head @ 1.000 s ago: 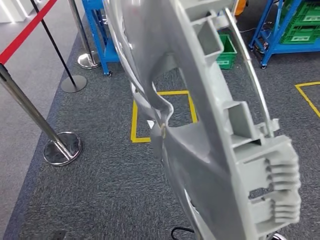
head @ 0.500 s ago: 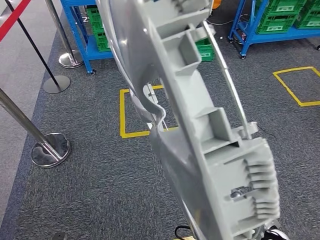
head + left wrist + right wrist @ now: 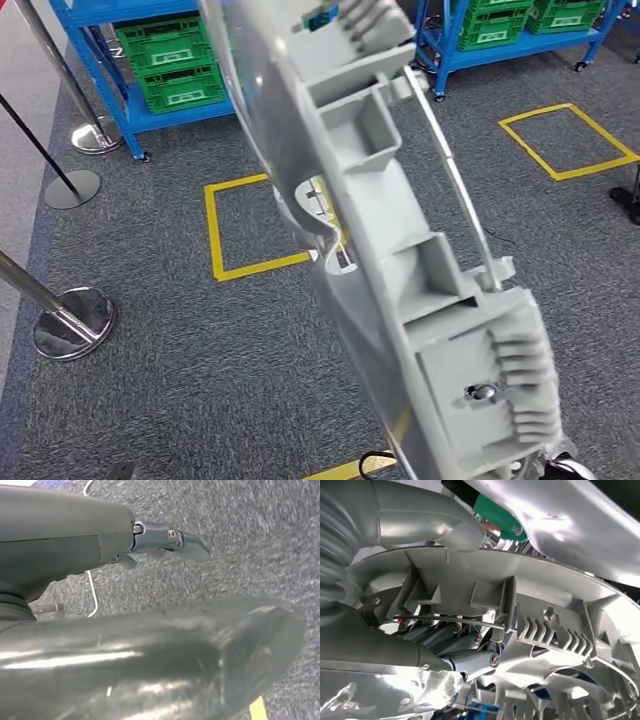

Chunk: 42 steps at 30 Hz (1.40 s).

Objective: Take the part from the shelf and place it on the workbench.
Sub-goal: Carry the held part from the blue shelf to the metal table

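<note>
- Part (image 3: 392,270): a long, curved grey plastic moulding with ribs, box-shaped pockets and a thin metal rod (image 3: 453,170) along one edge is seen carried in the air close before the head camera, above the grey carpet (image 3: 189,370), slanting from upper left to lower right.
- Handling: it is judged stiff but light for its size, awkward through its length; the thin fins at the lower end and the glossy outer face look easily marked or slippery, so hold is best taken on the ribbed inner frame.
- Right hand (image 3: 471,655): dark fingers are seen tucked in among the ribs of the part, gripping it.
- Left hand (image 3: 166,540): a finger is seen stretched over the grey carpet; whether anything is held cannot be told.
- Surroundings: yellow floor squares (image 3: 215,235), blue racks (image 3: 113,70) with green crates (image 3: 173,60), and barrier posts (image 3: 72,320) are seen; the workbench is not yet reached.
</note>
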Each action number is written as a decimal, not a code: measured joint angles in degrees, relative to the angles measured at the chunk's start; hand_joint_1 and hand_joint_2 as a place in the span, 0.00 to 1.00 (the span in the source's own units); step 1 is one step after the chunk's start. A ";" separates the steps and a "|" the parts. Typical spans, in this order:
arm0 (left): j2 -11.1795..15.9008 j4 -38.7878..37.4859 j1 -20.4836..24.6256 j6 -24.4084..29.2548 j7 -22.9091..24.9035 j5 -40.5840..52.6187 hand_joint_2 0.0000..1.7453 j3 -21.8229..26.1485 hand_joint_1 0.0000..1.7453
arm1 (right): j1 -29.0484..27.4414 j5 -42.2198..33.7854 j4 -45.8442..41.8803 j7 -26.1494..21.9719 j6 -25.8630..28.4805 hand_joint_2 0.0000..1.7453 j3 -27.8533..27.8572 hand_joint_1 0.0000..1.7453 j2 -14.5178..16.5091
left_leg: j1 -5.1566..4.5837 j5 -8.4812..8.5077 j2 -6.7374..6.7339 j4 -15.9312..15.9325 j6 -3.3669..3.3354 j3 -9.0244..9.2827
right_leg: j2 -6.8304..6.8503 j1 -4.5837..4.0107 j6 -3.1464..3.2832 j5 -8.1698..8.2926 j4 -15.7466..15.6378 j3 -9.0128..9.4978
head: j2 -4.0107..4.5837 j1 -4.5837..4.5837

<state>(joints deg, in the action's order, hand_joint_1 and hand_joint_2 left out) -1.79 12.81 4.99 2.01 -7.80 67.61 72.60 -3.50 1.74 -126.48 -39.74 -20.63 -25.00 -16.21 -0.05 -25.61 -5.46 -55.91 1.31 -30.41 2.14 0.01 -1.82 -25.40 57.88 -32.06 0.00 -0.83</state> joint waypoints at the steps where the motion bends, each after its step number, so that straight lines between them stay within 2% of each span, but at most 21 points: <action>1: -0.03 0.00 0.03 -0.01 0.00 0.01 0.00 0.00 0.00 | 0.00 -0.13 -0.03 -0.01 -0.11 1.00 0.13 1.00 0.00 | 0.08 -0.46 0.27 -0.36 0.33 -0.19 | -0.57 0.07 0.40 0.20 -0.04 -0.22 | 0.00 0.03; 3: -0.06 0.00 0.06 -0.01 -0.02 0.01 0.00 -0.01 0.00 | 0.07 -0.65 -0.10 -0.03 -0.70 1.00 0.61 1.00 0.04 | 0.22 -3.15 2.19 -3.92 0.86 -1.85 | -1.70 0.29 1.10 0.70 -0.23 -0.57 | 0.00 0.26; 5: 0.05 0.00 -0.03 0.01 -0.07 0.01 0.00 -0.01 0.00 | 0.10 -1.52 -0.14 -0.04 -1.67 1.00 1.44 1.00 0.14 | 0.27 -7.03 4.21 -11.52 1.02 -5.34 | -2.94 0.33 1.38 1.04 -0.21 -1.07 | 0.00 0.54; 7: 0.18 0.00 -0.15 0.01 -0.14 0.02 0.00 -0.01 0.00 | -0.01 -2.51 -0.16 -0.04 -2.81 1.00 2.54 1.00 0.40 | 0.25 -8.14 4.76 -16.43 0.94 -7.72 | -4.37 0.31 1.34 1.31 -0.17 -1.40 | 0.00 0.68; 9: 0.34 0.00 -0.14 0.01 -0.26 0.08 0.00 -0.01 0.00 | -0.11 -3.41 -0.19 -0.04 -4.12 1.00 3.83 1.00 0.92 | 0.30 -4.99 5.19 -13.15 0.74 -6.22 | -5.83 0.35 1.11 1.54 -0.13 -1.54 | 0.00 0.74; 11: 0.56 0.00 -0.09 0.01 -0.36 0.17 0.00 -0.01 0.00 | -0.09 -4.15 -0.33 -0.04 -5.44 1.00 5.32 1.00 1.68 | 0.64 -1.32 7.64 -5.55 0.54 -2.57 | -7.20 0.33 0.72 1.75 0.09 -1.79 | 0.00 0.80; 13: 0.73 0.00 0.01 -0.01 -0.39 0.26 0.00 -0.01 0.00 | -0.05 -4.69 -0.67 -0.05 -6.48 1.00 7.00 1.00 2.56 | 0.91 -0.39 9.81 -1.31 0.40 -0.73 | -8.39 0.32 0.20 2.07 0.41 -2.53 | -0.01 0.87; 15: 0.79 0.00 0.07 -0.04 -0.38 0.37 0.00 -0.02 0.00 | -0.32 -5.05 -1.17 -0.06 -7.27 1.00 8.78 1.00 3.45 | 0.91 -0.49 9.24 -0.84 0.01 -0.78 | -9.53 0.51 -0.45 2.49 0.39 -3.32 | -0.01 0.89; 16: 0.81 0.00 0.09 -0.07 -0.39 0.41 0.00 -0.02 0.00 | -0.54 -5.15 -1.49 -0.05 -7.62 1.00 9.66 1.00 3.89 | 0.94 -0.37 8.60 -0.75 -0.33 -0.83 | -9.31 0.52 -0.74 2.40 0.58 -3.66 | 0.00 0.83; 18: 0.87 0.00 0.07 -0.14 -0.56 0.48 0.00 -0.03 0.00 | -0.73 -5.19 -2.10 -0.05 -8.26 1.00 11.18 1.00 4.77 | 1.08 -0.20 7.09 -0.57 -1.04 -0.84 | -6.69 0.32 -1.27 0.23 3.82 -5.34 | 0.00 0.32; 20: 1.00 0.00 -0.09 -0.17 -0.81 0.53 0.00 -0.02 0.00 | -0.72 -5.10 -2.52 -0.07 -8.78 1.00 12.07 1.00 5.55 | 0.89 -0.24 5.58 -0.59 -1.37 -0.86 | -3.48 0.25 -1.70 -3.92 11.53 -8.71 | 0.00 -0.18; 22: 1.14 0.00 -0.20 -0.24 -1.03 0.56 0.00 -0.01 0.00 | -0.79 -4.93 -2.75 -0.07 -9.03 1.00 12.48 1.00 6.16 | 0.78 -0.28 3.97 -0.62 -1.39 -0.85 | -2.54 0.42 -1.93 -6.01 17.31 -11.06 | 0.00 -0.24; 24: 1.22 0.00 -0.08 -0.32 -1.30 0.60 0.00 -0.01 0.00 | -0.80 -4.77 -2.97 -0.06 -9.10 1.00 12.67 1.00 6.60 | 0.78 -0.35 2.55 -0.64 -1.28 -0.72 | -1.96 0.52 -1.94 -3.93 14.19 -8.92 | 0.00 -0.27; 27: 1.36 0.00 0.08 -0.37 -1.54 0.68 0.00 -0.01 0.00 | -0.66 -4.69 -3.49 -0.07 -9.15 1.00 12.74 1.00 7.02 | 0.50 -0.70 0.94 -0.77 -0.58 -0.31 | 0.79 0.35 -1.44 0.14 2.87 -2.35 | 0.00 -0.37; 30: 1.45 0.00 0.18 -0.37 -1.57 0.70 0.00 -0.02 0.00 | -0.61 -4.51 -3.88 -0.08 -9.10 1.00 12.79 1.00 7.37 | 0.31 -0.68 -0.45 -0.65 0.38 -0.13 | 0.14 0.06 -0.22 0.56 1.02 -1.92 | 0.00 -0.40; 31: 1.44 0.00 0.27 -0.37 -1.58 0.71 0.00 -0.03 0.00 | -0.61 -4.31 -4.03 -0.07 -9.03 1.00 12.80 1.00 7.44 | 0.40 -0.85 -0.28 -0.66 0.74 -0.13 | -0.46 0.11 0.14 0.72 0.94 -2.08 | 0.00 -0.39; 33: 1.45 0.00 0.38 -0.32 -1.61 0.72 0.00 -0.05 0.00 | -0.35 -3.80 -4.38 -0.05 -8.78 1.00 12.72 1.00 7.55 | 0.56 -2.86 1.90 -3.08 1.30 -1.21 | -1.64 0.34 0.78 1.08 0.71 -2.27 | 0.00 -0.26; 35: 1.50 0.00 0.29 -0.17 -1.63 0.63 0.00 -0.04 0.00 | -0.02 -3.07 -4.68 -0.05 -8.25 1.00 12.35 1.00 7.60 | 0.57 -6.64 4.36 -10.00 1.46 -4.47 | -2.83 0.44 1.10 1.28 0.67 -2.44 | 0.00 -0.03; 37: 1.55 0.00 0.10 0.04 -1.62 0.33 0.00 -0.03 0.00 | -0.16 -2.00 -4.78 -0.05 -7.21 1.00 11.46 1.00 7.60 | 0.53 -8.57 4.88 -16.41 1.41 -7.79 | -4.24 0.37 1.24 1.39 0.68 -2.56 | 0.00 0.10; 39: 1.57 0.00 0.04 0.21 -1.63 -0.13 0.00 -0.01 0.00 | -0.76 -1.15 -4.80 -0.04 -6.18 1.00 10.02 1.00 7.58 | 0.56 -6.14 5.12 -15.33 1.24 -7.68 | -5.77 0.36 1.20 1.48 0.69 -2.58 | 0.00 0.15; 42: 1.69 0.00 0.03 0.26 -1.72 -0.67 0.00 0.13 0.00 | -1.86 -0.80 -4.81 -0.04 -5.37 1.00 8.00 1.00 7.54 | 0.88 -0.73 8.52 -4.75 0.88 -2.97 | -7.81 0.37 0.73 1.67 0.91 -2.83 | 0.00 0.43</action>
<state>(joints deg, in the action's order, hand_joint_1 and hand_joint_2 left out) -0.10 12.81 5.01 2.26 -9.52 66.95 72.73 -5.36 0.93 -131.29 -39.78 -26.00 -17.00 -8.68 0.84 -26.34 3.05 -60.66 2.18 -33.38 -5.67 0.39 -1.09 -23.73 58.79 -34.89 0.00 -0.39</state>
